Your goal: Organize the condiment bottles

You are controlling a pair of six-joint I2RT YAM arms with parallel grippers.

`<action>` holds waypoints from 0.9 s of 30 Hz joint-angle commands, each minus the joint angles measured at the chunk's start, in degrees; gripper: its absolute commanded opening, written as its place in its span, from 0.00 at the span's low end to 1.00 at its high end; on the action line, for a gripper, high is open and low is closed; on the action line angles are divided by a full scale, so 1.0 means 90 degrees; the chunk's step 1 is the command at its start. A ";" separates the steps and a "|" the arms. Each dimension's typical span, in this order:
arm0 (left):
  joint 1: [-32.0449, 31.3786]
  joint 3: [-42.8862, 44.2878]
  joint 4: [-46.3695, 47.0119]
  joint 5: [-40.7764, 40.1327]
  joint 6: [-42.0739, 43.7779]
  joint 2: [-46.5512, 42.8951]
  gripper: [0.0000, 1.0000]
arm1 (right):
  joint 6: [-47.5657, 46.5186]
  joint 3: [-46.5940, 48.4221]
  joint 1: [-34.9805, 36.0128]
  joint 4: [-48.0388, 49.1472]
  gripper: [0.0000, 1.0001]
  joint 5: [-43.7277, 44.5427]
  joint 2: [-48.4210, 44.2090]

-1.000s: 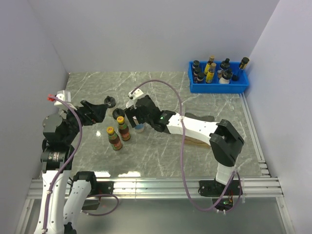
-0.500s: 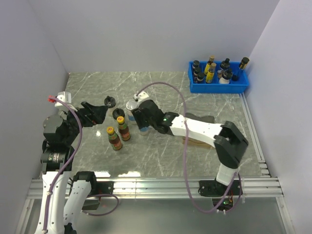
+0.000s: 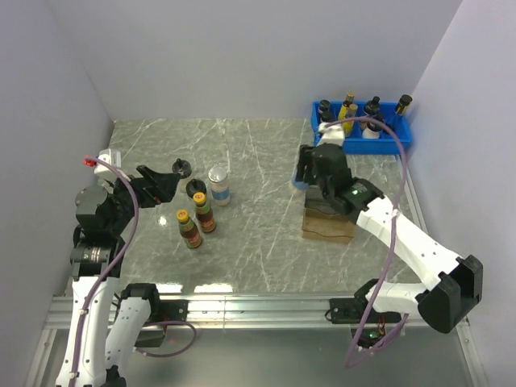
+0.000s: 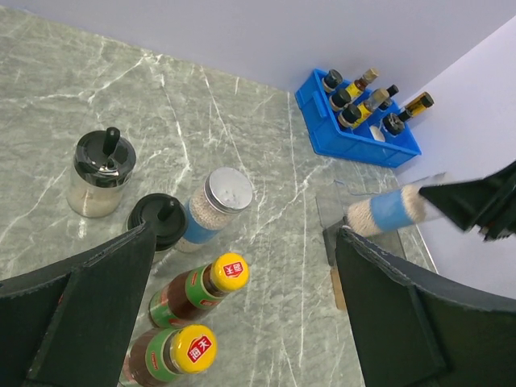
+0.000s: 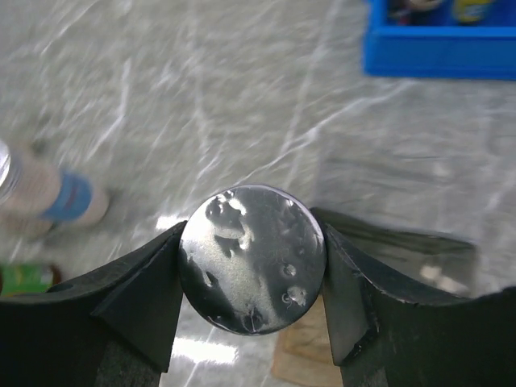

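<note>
Two brown sauce bottles (image 3: 187,228) (image 3: 204,212) with yellow caps stand left of centre; they also show in the left wrist view (image 4: 211,282) (image 4: 173,355). Two black-capped little bottles (image 3: 182,168) (image 3: 196,188) and one silver-lidded white jar (image 3: 218,184) stand just behind them. My left gripper (image 3: 159,184) is open and empty, hovering left of this group (image 4: 242,322). My right gripper (image 3: 306,173) is shut on the second silver-lidded jar (image 5: 251,258), held in the air by the tan wooden base (image 3: 328,223).
A blue bin (image 3: 361,129) crowded with dark and yellow bottles sits at the back right, also in the right wrist view (image 5: 439,48). The wooden base (image 5: 310,363) lies to the right of the held jar. Grey walls close in the left, back and right sides.
My right gripper has lifted one silver-lidded jar from beside the sauce bottles and carried it right, to the wooden base. The left arm has not moved.
</note>
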 commanded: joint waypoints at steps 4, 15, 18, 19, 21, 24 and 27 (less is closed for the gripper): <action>-0.0016 0.0003 0.0275 0.0059 -0.0117 -0.0020 0.99 | 0.0488 0.0329 -0.1178 -0.0016 0.00 0.0530 0.0261; -0.0016 -0.0017 0.0158 0.0010 -0.0117 -0.0118 0.99 | 0.0244 0.0299 -0.1853 0.1118 0.00 0.0383 0.1121; -0.0016 -0.0046 0.0139 -0.0019 -0.0108 -0.0166 0.99 | 0.0146 0.0222 -0.1843 0.1361 0.00 0.0491 0.1336; -0.0016 -0.0066 0.0139 -0.0020 -0.0108 -0.0167 0.99 | 0.0127 0.0202 -0.1853 0.1439 0.00 0.0491 0.1414; -0.0016 -0.0085 0.0158 -0.0019 -0.0108 -0.0176 0.99 | 0.0078 0.0221 -0.1882 0.1557 0.00 0.0530 0.1492; -0.0016 -0.0076 0.0129 -0.0010 -0.0088 -0.0167 0.99 | 0.0058 0.0357 -0.1902 0.1557 0.00 0.0315 0.1678; -0.0016 -0.0124 0.0139 -0.0019 -0.0088 -0.0176 0.99 | 0.0029 0.0368 -0.1892 0.1635 0.00 0.0033 0.1815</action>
